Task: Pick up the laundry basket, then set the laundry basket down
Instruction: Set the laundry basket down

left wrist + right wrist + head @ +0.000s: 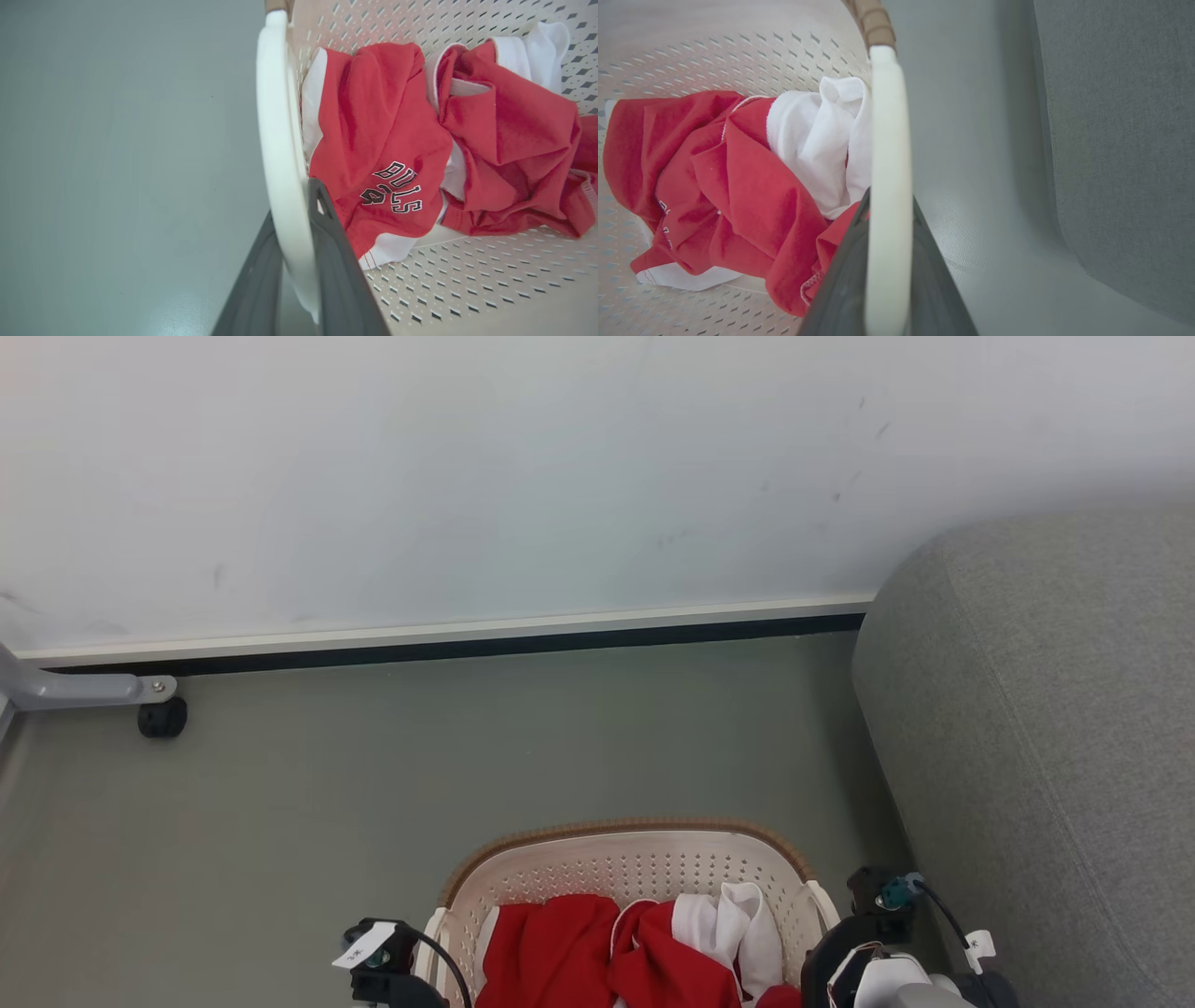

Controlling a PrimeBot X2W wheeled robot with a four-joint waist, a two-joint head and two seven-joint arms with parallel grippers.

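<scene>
The laundry basket (635, 863) sat at the bottom middle of the head view, over the grey-green floor (467, 756), with its brown woven-look rim (644, 825) turned toward the pale wall (560, 476). Whether its base touched the floor could not be told. A grey upholstered sofa (1046, 728) stood just beside the basket's right side, with a strip of floor between them.

The left gripper (292, 205) was closed on the basket's white left handle (278, 130). Its dark fingers (336, 266) stood narrow, one outside the handle and one inside the basket, pressed against the plastic. The right gripper (889, 200) held the white right handle (889, 130) the same way, its fingers (840, 289) on either side of the band and tight to it.

Inside the basket lay a crumpled red garment (383, 140) with white trim and black-and-white lettering, bunched against the perforated wall. A white cloth (822, 135) lay folded against the right side, just under the right handle.

At the far left edge of the floor, near the dark skirting (467, 649), stood a grey metal leg (84, 689) with a black caster (162, 718), well apart from the basket.
</scene>
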